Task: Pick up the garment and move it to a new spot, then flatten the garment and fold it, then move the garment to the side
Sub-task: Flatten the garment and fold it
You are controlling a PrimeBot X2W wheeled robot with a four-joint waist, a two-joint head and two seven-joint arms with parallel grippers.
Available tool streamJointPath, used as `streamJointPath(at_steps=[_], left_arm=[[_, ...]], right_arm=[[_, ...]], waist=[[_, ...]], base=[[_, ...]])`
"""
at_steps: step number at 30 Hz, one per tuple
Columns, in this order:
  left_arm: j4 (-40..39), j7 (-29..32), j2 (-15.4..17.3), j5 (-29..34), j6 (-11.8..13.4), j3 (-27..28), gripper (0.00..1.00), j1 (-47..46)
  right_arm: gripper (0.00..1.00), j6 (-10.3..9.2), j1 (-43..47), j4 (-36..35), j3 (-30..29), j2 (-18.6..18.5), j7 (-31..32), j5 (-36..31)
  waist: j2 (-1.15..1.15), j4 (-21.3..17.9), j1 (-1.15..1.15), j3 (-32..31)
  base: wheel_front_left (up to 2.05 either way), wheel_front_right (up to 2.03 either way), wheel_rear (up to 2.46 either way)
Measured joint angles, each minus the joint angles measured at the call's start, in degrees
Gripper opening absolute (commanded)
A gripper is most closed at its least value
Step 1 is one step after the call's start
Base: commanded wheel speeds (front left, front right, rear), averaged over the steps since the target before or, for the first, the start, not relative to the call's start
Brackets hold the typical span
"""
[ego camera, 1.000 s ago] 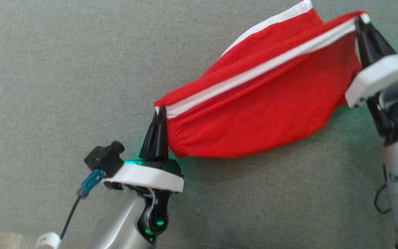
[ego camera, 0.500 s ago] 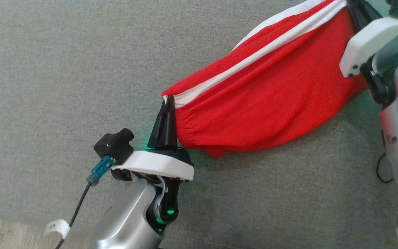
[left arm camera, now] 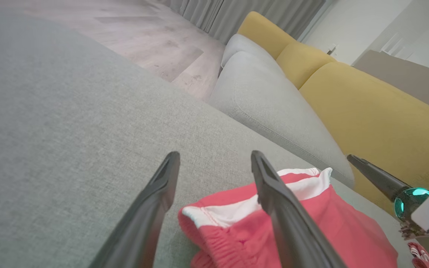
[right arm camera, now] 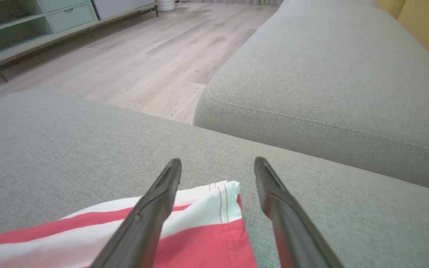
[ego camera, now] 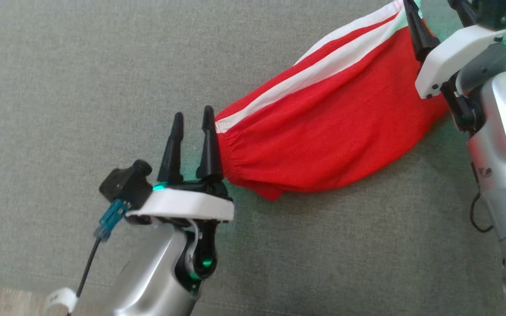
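**Shorts lie flat on the cushion, both end effectors open**

The garment (ego camera: 323, 127), a pair of red shorts with white side stripes, lies on the grey cushion (ego camera: 81, 87) with nothing holding it. In the head view its long axis runs diagonally from lower left to upper right, and the stripes follow the same line along its upper edge. The gathered waistband end points to the lower left. The hemmed leg end points to the upper right. A small fold of red cloth sticks out under the waistband end.

The left end effector (ego camera: 193, 112) stands at the waistband end with its fingers clearly apart and grips nothing. In the head view its inner finger is right against the white-trimmed corner; whether it touches the cloth I cannot tell. In the left wrist view that corner sits low between the two fingers, and one finger crosses in front of the red cloth.

The right end effector (right arm camera: 217, 160) is at the other end, also spread wide and holding nothing. In the right wrist view the white hem corner, with its red stitching, lies below and between the fingers, and one finger crosses over the stripes.

Beyond the cushion are a second grey seat (right arm camera: 330, 74), yellow backrests (left arm camera: 367, 111) and a wooden floor (right arm camera: 125, 56).
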Motion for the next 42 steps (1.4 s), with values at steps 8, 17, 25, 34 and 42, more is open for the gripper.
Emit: streamJointPath(at_steps=[8,17,25,34,42], left_arm=[[-1.9,0.0,0.6,6.8,-0.1,5.2,1.0,5.2],[-6.3,-0.1,2.6,10.9,0.0,12.2,1.0,8.4],[-9.5,-0.3,3.4,11.0,0.4,17.9,1.0,10.2],[-9.6,-0.3,3.3,11.6,-0.1,18.1,1.0,11.5],[-9.5,-0.3,3.2,12.1,-0.6,18.1,1.0,11.5]], right_arm=[[1.0,0.0,0.9,0.8,0.8,-2.9,-1.5,2.9],[1.0,0.0,6.3,0.9,2.9,-6.4,7.6,9.1],[1.0,0.0,10.4,0.1,5.6,-8.3,16.4,14.1],[0.0,0.0,10.6,-2.0,7.0,-8.2,15.9,14.6],[0.0,0.0,12.5,-2.2,3.5,-5.8,8.7,13.6]], waist=[[0.0,-0.4,-0.01,-3.5],[0.0,0.2,-0.01,-5.7],[0.0,1.5,-0.01,-5.5],[0.0,1.4,0.0,-5.4],[0.0,0.2,0.0,-6.3]], base=[[0.0,0.0,0.0],[0.0,0.0,0.0],[0.0,0.0,0.0],[0.0,0.0,0.0],[0.0,0.0,0.0]])
